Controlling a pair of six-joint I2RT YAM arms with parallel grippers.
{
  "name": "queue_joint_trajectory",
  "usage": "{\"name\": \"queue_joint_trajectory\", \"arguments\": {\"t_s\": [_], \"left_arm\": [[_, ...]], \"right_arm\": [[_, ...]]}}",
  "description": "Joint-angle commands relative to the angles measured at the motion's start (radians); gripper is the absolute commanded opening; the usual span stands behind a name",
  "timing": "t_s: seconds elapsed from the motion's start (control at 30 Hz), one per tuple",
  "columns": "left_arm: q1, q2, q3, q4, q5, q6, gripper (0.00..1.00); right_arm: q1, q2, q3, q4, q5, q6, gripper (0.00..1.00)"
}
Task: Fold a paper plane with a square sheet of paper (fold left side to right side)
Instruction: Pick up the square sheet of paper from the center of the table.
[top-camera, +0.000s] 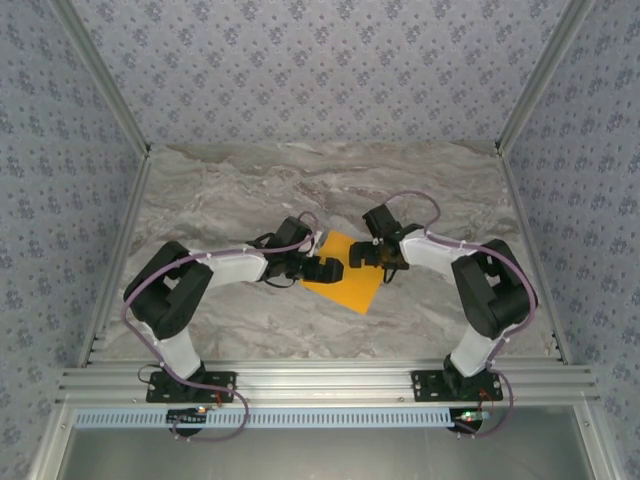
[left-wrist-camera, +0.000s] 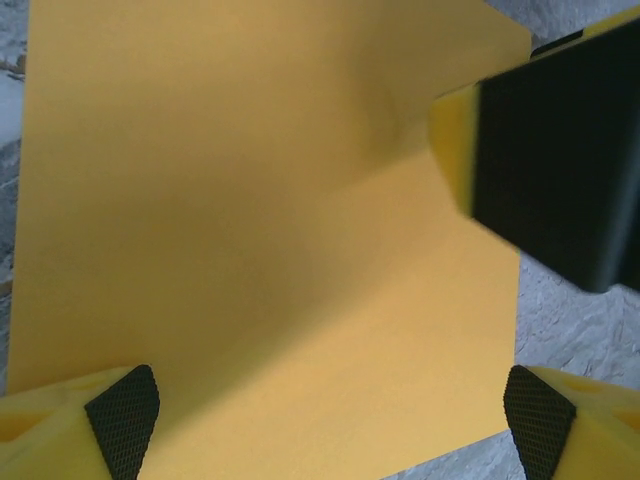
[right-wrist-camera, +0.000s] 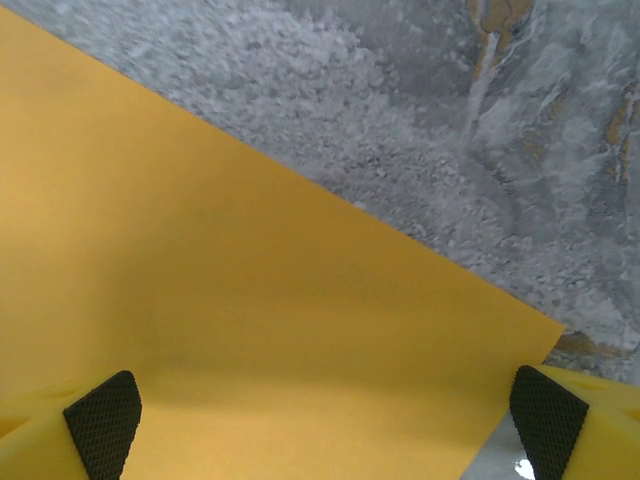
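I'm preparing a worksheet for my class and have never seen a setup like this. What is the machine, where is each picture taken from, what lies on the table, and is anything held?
The machine is two robot arms bolted at the near edge of a marble table. The top view looks down from above and behind them. The other two views come from a camera on each wrist, looking past that arm's own yellow fingers. One flat orange-yellow paper lies on the table, not yet folded. The left gripper and right gripper meet over it, both open. Nothing is held. I cannot tell whether the right gripper touches the paper.
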Motion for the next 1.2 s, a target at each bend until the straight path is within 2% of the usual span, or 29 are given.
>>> {"name": "queue_joint_trajectory", "arguments": {"t_s": [0.0,0.23,0.43,0.6,0.8,0.9,1.0,1.17], "left_arm": [[0.003,0.021,-0.023,0.032,0.008,-0.038,0.92],[0.003,0.023,-0.046,0.064,0.006,-0.052,0.89],[0.003,0.004,-0.058,0.091,0.005,-0.052,0.87],[0.004,-0.033,-0.078,0.121,0.003,-0.054,0.87],[0.014,-0.088,-0.102,0.149,0.004,-0.059,0.87],[0.03,-0.128,-0.126,0.163,0.007,-0.061,0.87],[0.063,-0.194,-0.162,0.173,0.014,-0.06,0.88],[0.163,-0.323,-0.234,0.173,0.074,-0.064,0.89]], "right_arm": [[0.02,0.036,0.022,-0.021,-0.007,0.043,1.0],[0.093,0.029,0.004,0.025,-0.089,0.066,1.0],[0.151,0.002,0.023,0.001,-0.076,0.066,1.0],[0.157,-0.017,0.029,-0.008,-0.081,0.054,0.84],[0.153,-0.037,0.028,-0.007,-0.093,0.034,0.55],[0.139,-0.055,0.01,0.021,-0.14,0.008,0.42],[0.112,-0.092,-0.035,0.102,-0.232,0.008,0.34],[0.064,-0.18,-0.095,0.214,-0.366,-0.01,0.31]]}}
